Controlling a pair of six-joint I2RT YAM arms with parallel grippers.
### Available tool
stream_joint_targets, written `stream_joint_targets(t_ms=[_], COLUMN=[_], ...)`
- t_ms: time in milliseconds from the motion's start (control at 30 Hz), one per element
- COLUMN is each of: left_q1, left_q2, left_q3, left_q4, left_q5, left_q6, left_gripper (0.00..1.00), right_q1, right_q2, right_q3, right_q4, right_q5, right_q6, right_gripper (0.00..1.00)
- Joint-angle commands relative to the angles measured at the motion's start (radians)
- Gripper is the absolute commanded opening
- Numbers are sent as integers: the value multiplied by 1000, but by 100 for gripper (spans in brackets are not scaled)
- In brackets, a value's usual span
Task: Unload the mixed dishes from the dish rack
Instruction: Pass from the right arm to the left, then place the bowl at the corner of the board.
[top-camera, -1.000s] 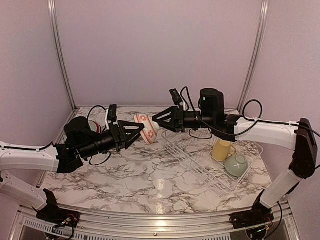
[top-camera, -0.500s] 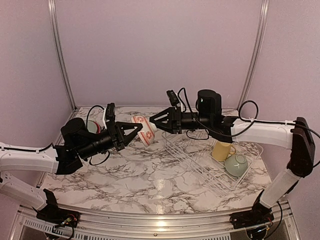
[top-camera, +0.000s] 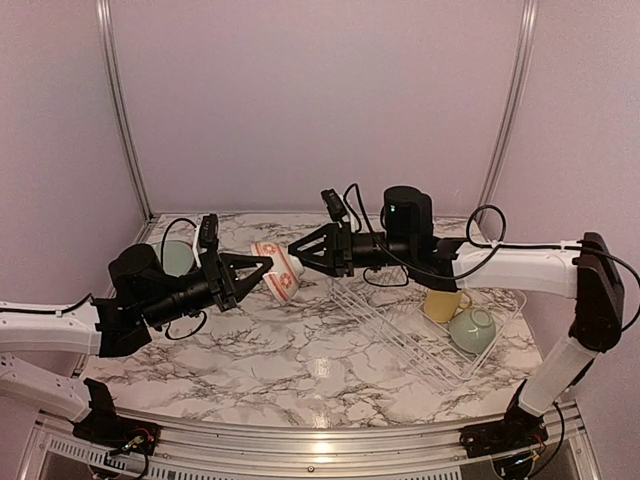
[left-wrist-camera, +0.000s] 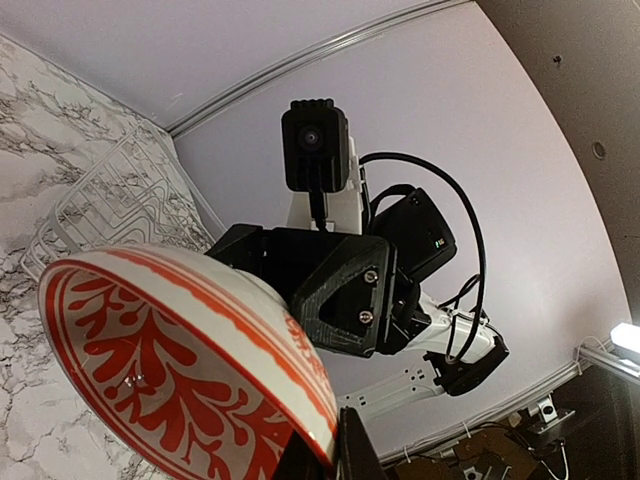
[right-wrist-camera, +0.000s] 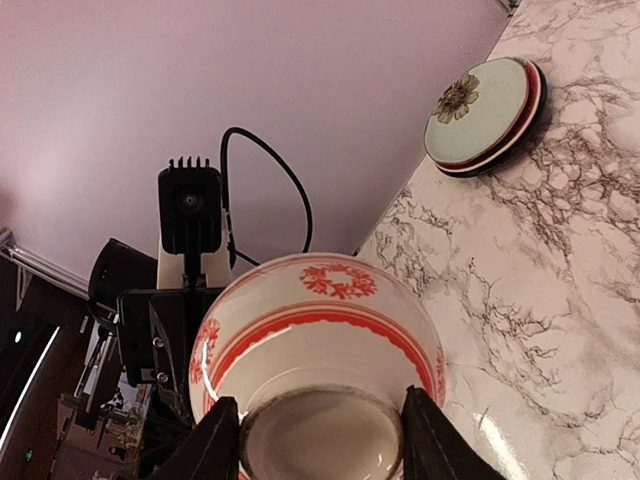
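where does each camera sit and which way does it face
top external: fixed above and behind the arm bases, facing down over the table; both arms show, left gripper and right gripper both holding the small white-and-red patterned bowl.
left wrist: on the left arm, facing past the bowl at the right gripper; own fingers at bottom edge.
right wrist: on the right arm, facing over the bowl's foot at the left gripper; own fingers flank it.
shared: all show the bowl.

Top external: fixed high at 6 o'clock, facing 12 o'clock over the marble table (top-camera: 300, 370). Left wrist: close-up, facing 3 o'clock, tilted upward. Right wrist: close-up, facing 9 o'clock. All three share the small white-and-red patterned bowl (top-camera: 277, 270).
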Motion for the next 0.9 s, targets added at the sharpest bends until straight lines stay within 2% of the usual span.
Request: stream_joint_targets(t_ms=[0,167,300,467,667,867], left_q1=[11,11,15,34,74,101], left_q2=[-84,-167,-250,-366,-426,-422], left_q3=[-17,-31,-60,-58,43,152], left_q4=[-94,-229,-322,-519,-958,-1358], left_q5=[-92,-135,-185,-247,-335,-491], left_q6=[-11,7,12,23,70,113], left_gripper=[0,0,0,0,0,0], right_q1=[-5,-5,-5,-8,-24,-48], right_q2=[7,11,10,5,-20,-56], right_q3=[25,44,66,72,61,65], right_q4=[72,17,-41,-114,-202,-288], right_q5=[-35,-19,1,38,95,155], right_q6=[-46,-91,-134,-189,-241,-307], right_gripper=[59,86,98,99,98,98])
